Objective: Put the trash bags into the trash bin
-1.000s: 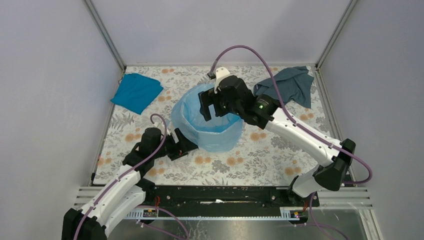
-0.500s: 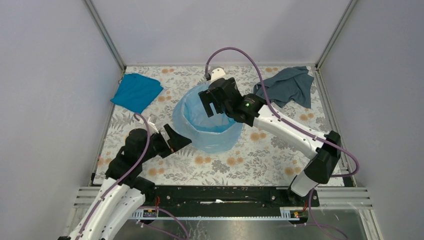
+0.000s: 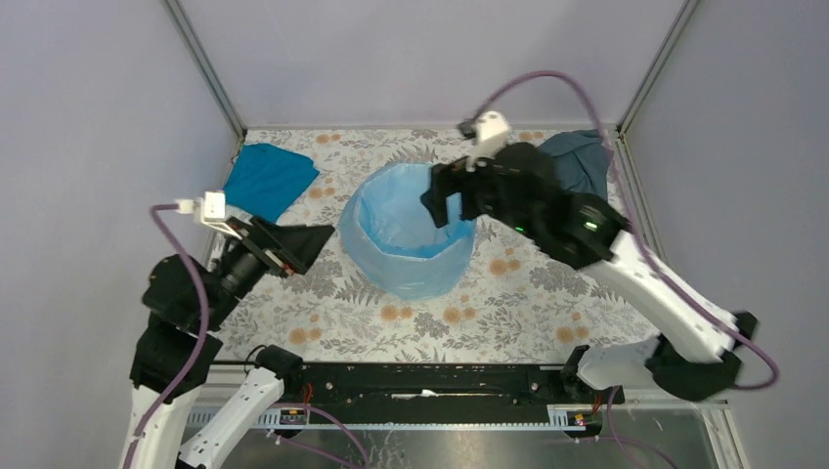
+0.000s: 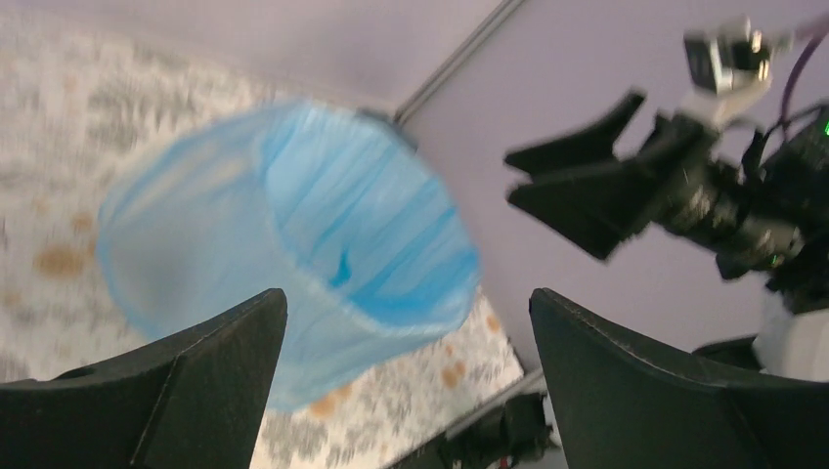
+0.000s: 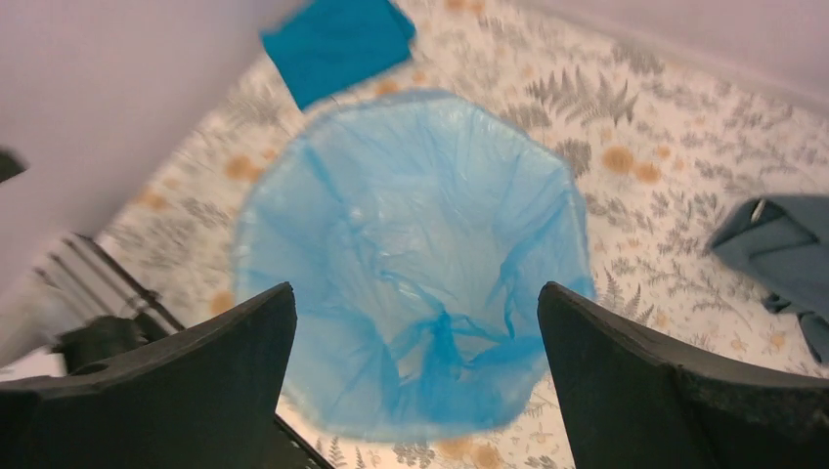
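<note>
Light-blue translucent plastic film, the thin, crinkly trash bag (image 3: 403, 230), lines the white faceted plastic trash bin (image 3: 422, 280). It is folded over the bin's rim and down its outer wall, so you see the bin only as a pale, roughly octagonal form through the film. The bag's mouth stands wide open. In the right wrist view the film inside gathers into darker creases low on one wall of the bin.

The bin stands upright on the flower-patterned bench (image 3: 508, 293).

Left gripper (image 3: 311, 244): it is to the left of the bin, apart from the film and pointing toward it. Its jaws are spread wide with nothing between them. The left wrist view is blurred, but you can make out the bin, off to the left and partly hidden by the left finger.

Right gripper (image 3: 452, 207): it is above the bin's far right rim, looking down into the open mouth. Its jaws are likewise spread wide and hold nothing, and you see no contact with the film.

A flat teal-blue cloth (image 3: 269, 176) lies beyond the bin to its far left. A rumpled grey-blue cloth (image 3: 585, 156) lies beyond it to the far right, partly hidden by the right arm. Both are well apart from the bin.
</note>
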